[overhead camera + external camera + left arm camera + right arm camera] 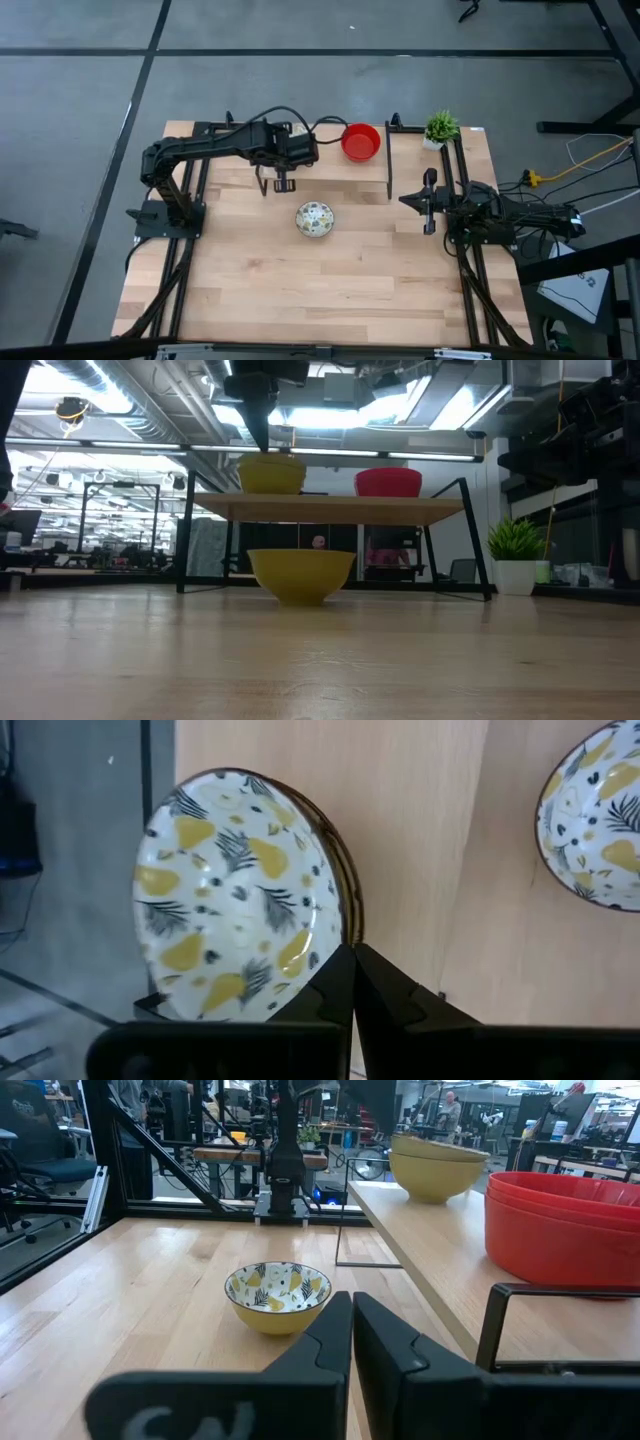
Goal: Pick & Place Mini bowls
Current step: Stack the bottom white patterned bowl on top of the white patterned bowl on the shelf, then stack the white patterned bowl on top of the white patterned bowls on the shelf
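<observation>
Now left tool (pixel 283 182) clenched over shelf bowls (pixel 240 900); right tool (pixel 428 205) clenched, parked.

Open tabletop (pixel 330 290) is lying free all round the lone bowl (pixel 315 219) — approach is unobstructed from every side but the back. The shelf (pixel 330 508) is standing across the back edge, its legs (pixel 186 550) fencing the space beneath; stacked bowls (pixel 361 141) are occupying it.

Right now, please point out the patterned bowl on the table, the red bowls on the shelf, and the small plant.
patterned bowl (pixel 314 219), high view, its inside.
red bowls (pixel 361 141), high view, top bowl's inside.
small plant (pixel 441 126), high view, its leaves.
</observation>
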